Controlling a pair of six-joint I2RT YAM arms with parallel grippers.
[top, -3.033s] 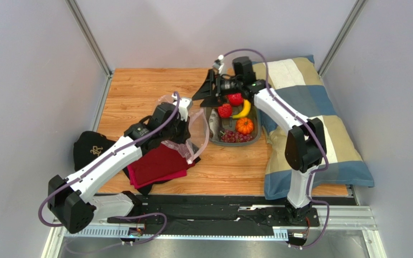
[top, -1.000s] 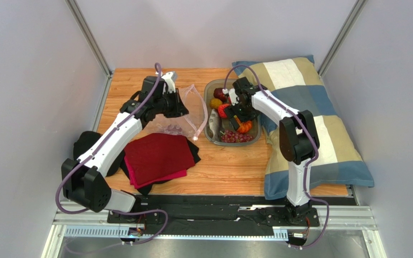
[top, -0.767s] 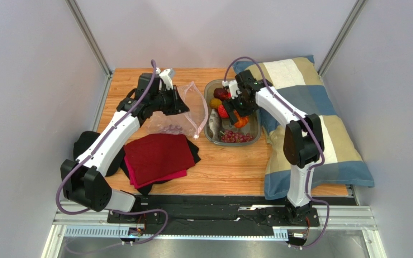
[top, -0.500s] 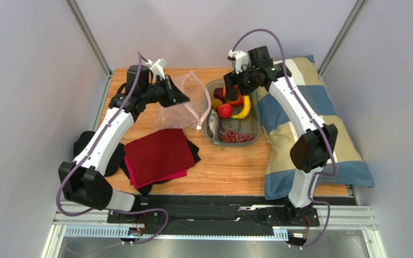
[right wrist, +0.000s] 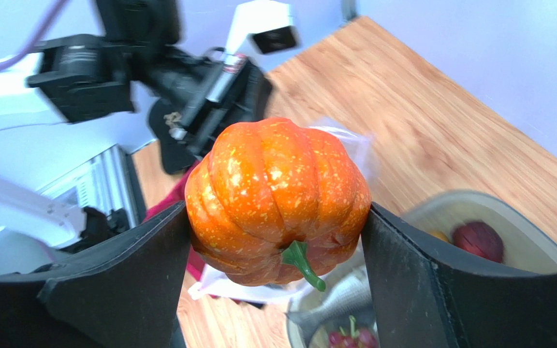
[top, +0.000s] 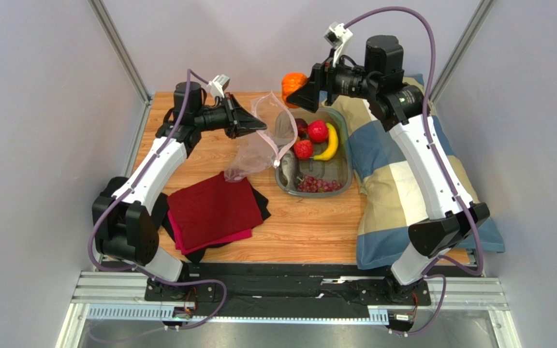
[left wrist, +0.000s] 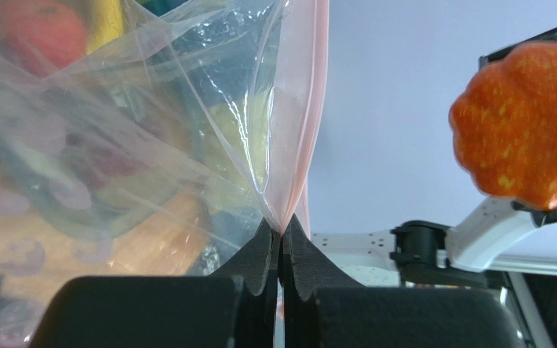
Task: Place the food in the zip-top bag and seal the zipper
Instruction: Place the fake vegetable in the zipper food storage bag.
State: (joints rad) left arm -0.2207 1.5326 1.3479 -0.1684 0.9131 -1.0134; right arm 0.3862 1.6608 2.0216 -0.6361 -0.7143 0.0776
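My right gripper (top: 296, 88) is shut on the orange pumpkin (top: 294, 82) and holds it high, just right of the bag's mouth; the pumpkin fills the right wrist view (right wrist: 278, 200) and shows in the left wrist view (left wrist: 528, 123). My left gripper (top: 258, 127) is shut on the pink zipper strip (left wrist: 299, 152) of the clear zip-top bag (top: 259, 148) and holds it lifted, the bag hanging down. In the clear tub (top: 348, 181) lie a red apple (top: 318, 131), strawberry (top: 303, 149), yellow banana (top: 329, 143), grey fish (top: 289, 169), purple grapes (top: 320, 185) and a dark plum (top: 301, 126).
Folded red cloth (top: 211, 210) on black cloth lies at the front left of the wooden table (top: 310, 232). A patchwork pillow (top: 412, 167) lies along the right side. Grey walls close in the back and sides.
My right gripper has lifted the pumpkin out of the tub and up toward the bag's mouth. My left gripper has raised the bag's mouth higher and moved it toward the back wall.
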